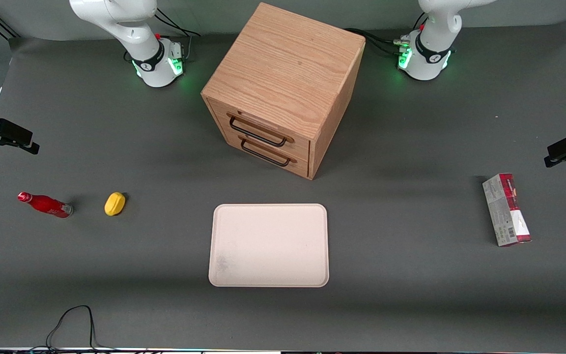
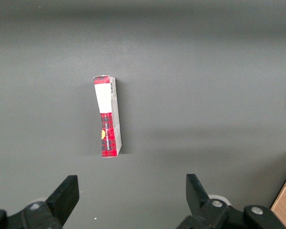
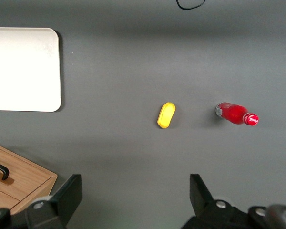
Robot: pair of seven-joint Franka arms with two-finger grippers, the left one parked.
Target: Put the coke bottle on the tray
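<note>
No grasp made yet: approach step

Gripper (image 3: 133, 195) is held high above the table, fingers spread wide, empty. Coke bottle (image 1: 44, 204) appears to be lying on its side on the table beside a lemon (image 1: 115, 203), well apart from the tray (image 1: 268, 245). Cap is to the side, long axis likely horizontal. Descent over the bottle is called for next.

Wooden drawer box (image 1: 283, 88) mid-table, yellow lemon-shaped object (image 1: 115, 203), red-and-grey carton (image 1: 506, 210) lying flat

My open gripper (image 3: 133, 193) hangs high over bare grey table (image 1: 410, 255). Only a small yellow lemon-shaped thing (image 1: 115, 203) sits between the little red bottle (image 1: 44, 204) and the flat cream tray (image 1: 224, 216).
</note>
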